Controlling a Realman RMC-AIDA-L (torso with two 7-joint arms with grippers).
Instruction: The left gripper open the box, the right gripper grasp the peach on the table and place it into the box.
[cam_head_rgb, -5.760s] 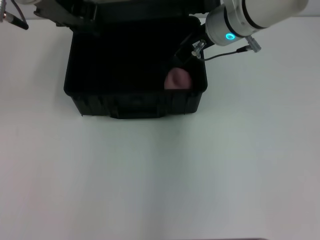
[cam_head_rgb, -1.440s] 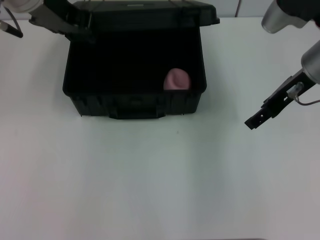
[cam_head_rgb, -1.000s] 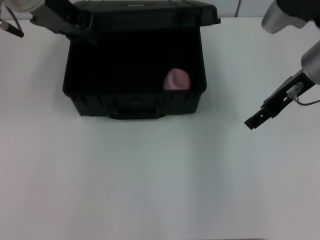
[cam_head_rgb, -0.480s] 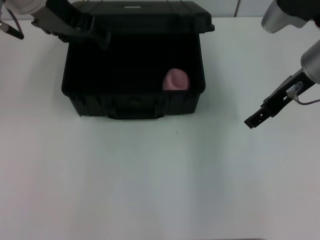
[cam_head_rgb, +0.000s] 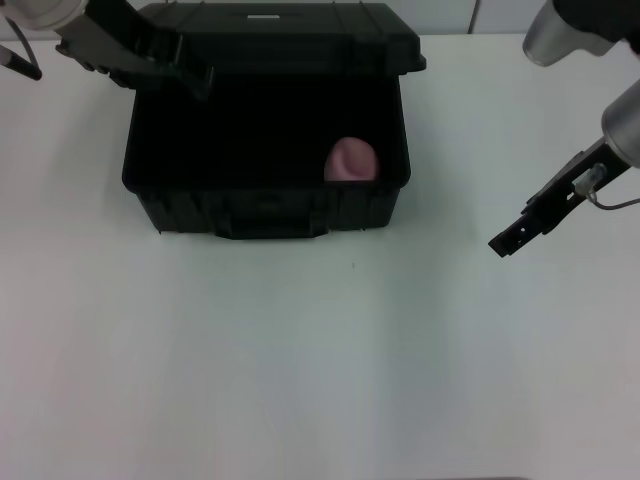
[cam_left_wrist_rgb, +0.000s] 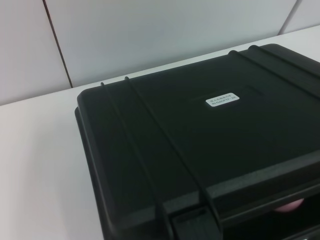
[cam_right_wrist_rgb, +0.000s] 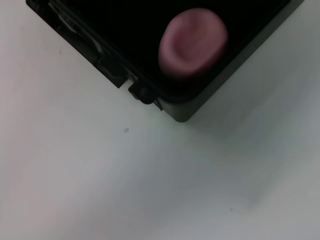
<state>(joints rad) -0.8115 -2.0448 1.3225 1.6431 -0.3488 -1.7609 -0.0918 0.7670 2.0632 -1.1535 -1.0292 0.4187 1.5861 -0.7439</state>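
Peach in box, lid partly raised, white table around it.

Peach lies in the box, at its front right corner against the wall. Lid leans forward over the box. Left gripper at the lid's left front corner, fingers pinching the lid edge. Right gripper hangs over bare table well right of the box, angled down-left, holding nothing; fingers' gap cannot be told.

You've got the box open on the table, black hard case, lid partly raised over it, white label on the lid's top. The peach, pale pink and round, sits inside the box in its front-right corner, against the front wall.
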